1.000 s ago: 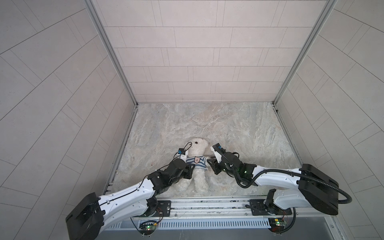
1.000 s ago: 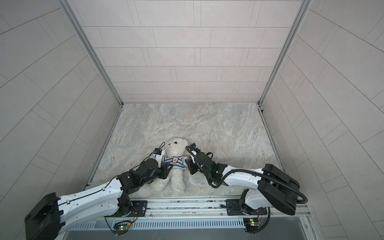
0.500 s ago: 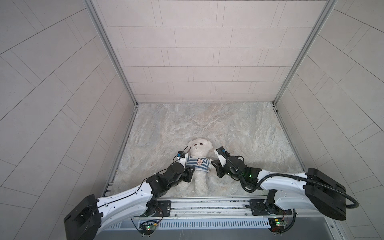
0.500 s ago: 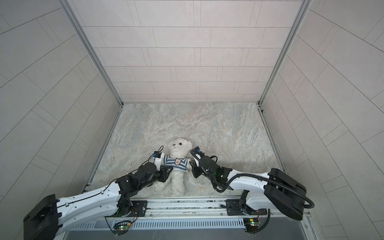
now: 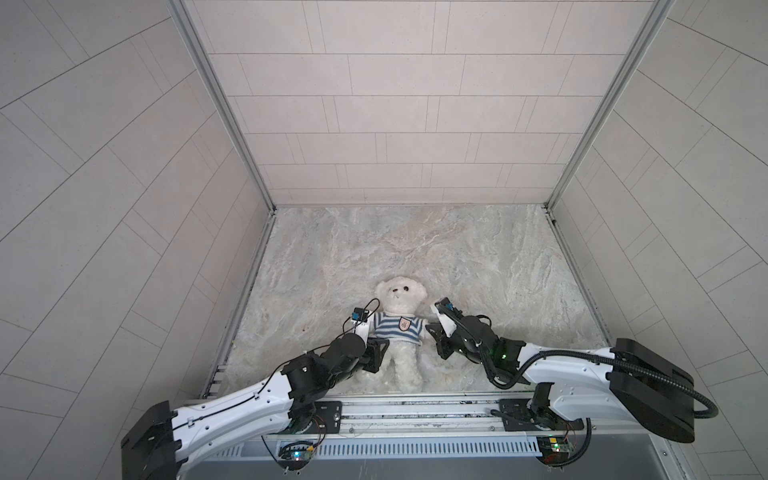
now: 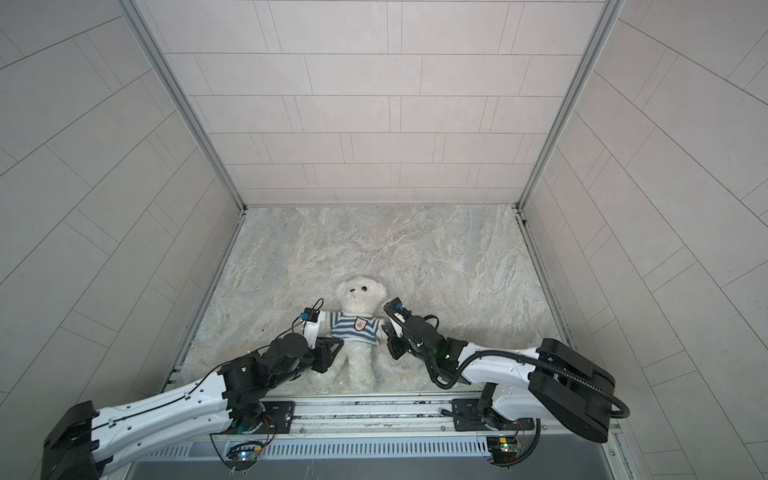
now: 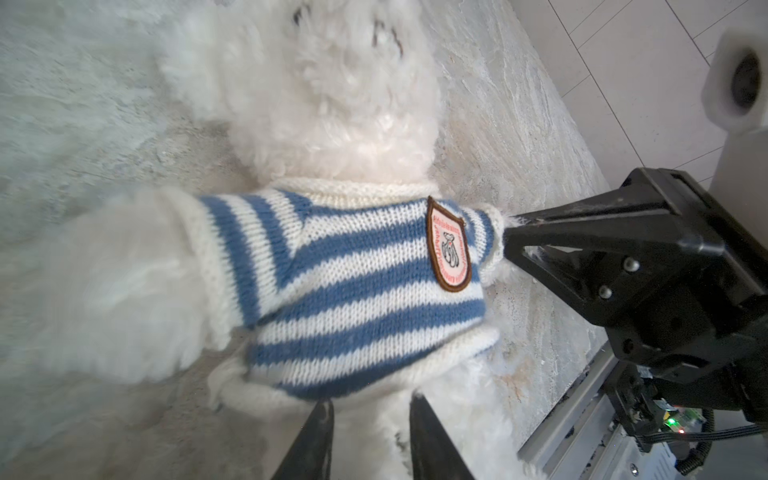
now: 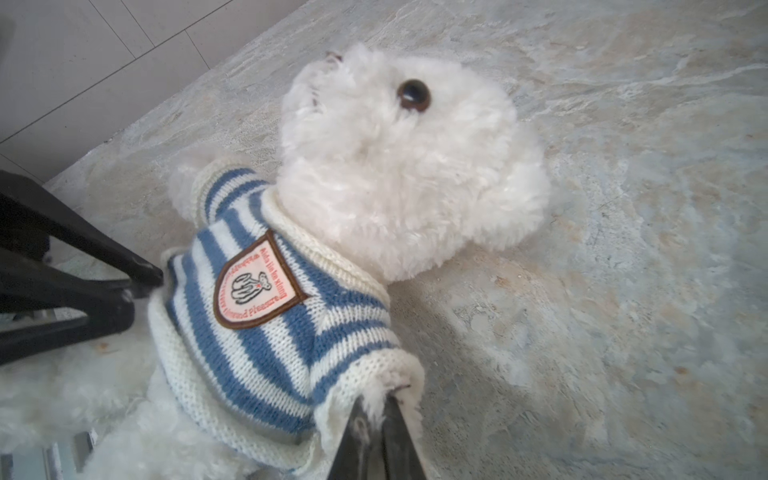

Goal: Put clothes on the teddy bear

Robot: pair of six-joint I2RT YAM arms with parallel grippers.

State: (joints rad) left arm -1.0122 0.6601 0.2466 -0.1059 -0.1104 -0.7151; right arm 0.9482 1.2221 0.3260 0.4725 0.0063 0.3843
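Right gripper (image 8: 376,409) is seen with its jaws drawn almost together, pinched on white arm fur of the teddy bear (image 8: 411,166) where it pokes from the sleeve cuff of the striped knitted sweater (image 8: 257,345). The left gripper (image 7: 370,405) is held with a narrow gap between its fingers, the tips set at the sweater's lower hem over the bear's fur; whether any fabric is caught cannot be told. The bear is laid on its back on the marbled tabletop (image 5: 415,249), near the front edge, head toward the back wall, between the two grippers in both top views. A shield badge (image 7: 449,245) is sewn on the sweater's chest.
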